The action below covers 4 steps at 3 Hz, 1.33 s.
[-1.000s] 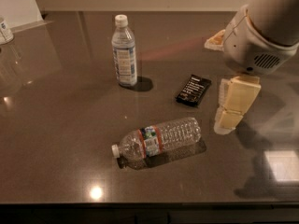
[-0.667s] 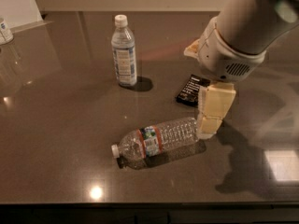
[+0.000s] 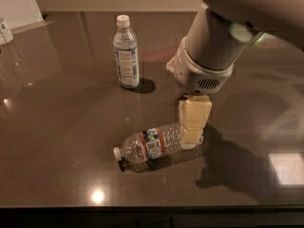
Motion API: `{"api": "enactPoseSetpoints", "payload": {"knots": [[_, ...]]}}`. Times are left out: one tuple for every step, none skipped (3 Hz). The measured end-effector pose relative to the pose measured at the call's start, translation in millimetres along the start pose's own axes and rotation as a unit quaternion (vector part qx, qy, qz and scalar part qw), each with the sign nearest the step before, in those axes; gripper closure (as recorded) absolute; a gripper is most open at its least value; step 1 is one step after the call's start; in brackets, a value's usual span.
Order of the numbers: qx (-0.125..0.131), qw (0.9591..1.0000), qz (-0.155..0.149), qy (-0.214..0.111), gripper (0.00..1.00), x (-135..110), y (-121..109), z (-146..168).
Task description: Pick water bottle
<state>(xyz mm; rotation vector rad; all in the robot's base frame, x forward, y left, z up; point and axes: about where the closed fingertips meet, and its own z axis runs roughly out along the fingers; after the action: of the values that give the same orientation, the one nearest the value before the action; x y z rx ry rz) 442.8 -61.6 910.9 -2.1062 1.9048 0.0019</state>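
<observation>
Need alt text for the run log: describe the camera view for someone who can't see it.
The robot's gripper hangs at the base end of a water bottle lying on its side on a dark table, cap pointing left. A second bottle with a tall blue-white label stands upright farther back, apart from both.

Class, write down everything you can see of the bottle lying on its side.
The water bottle is clear ribbed plastic with a white cap pointing left and a narrow label, red-edged with a green-blue middle. It lies on its side on the dark table. The gripper is at its base end, covering it.
</observation>
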Motion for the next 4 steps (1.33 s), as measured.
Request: {"api": "enactPoseSetpoints", "payload": {"knots": [[-0.014,0.9999,-0.006,0.006,0.00,-2.8,8.9,18.2],[-0.028,0.9995,-0.010,0.014,0.00,-1.1,20.7,31.6],[-0.043,0.9989,-0.014,0.015,0.00,-1.5,33.7,43.4],[-0.050,0.9984,-0.019,0.017,0.00,-3.7,40.7,49.8]]}}
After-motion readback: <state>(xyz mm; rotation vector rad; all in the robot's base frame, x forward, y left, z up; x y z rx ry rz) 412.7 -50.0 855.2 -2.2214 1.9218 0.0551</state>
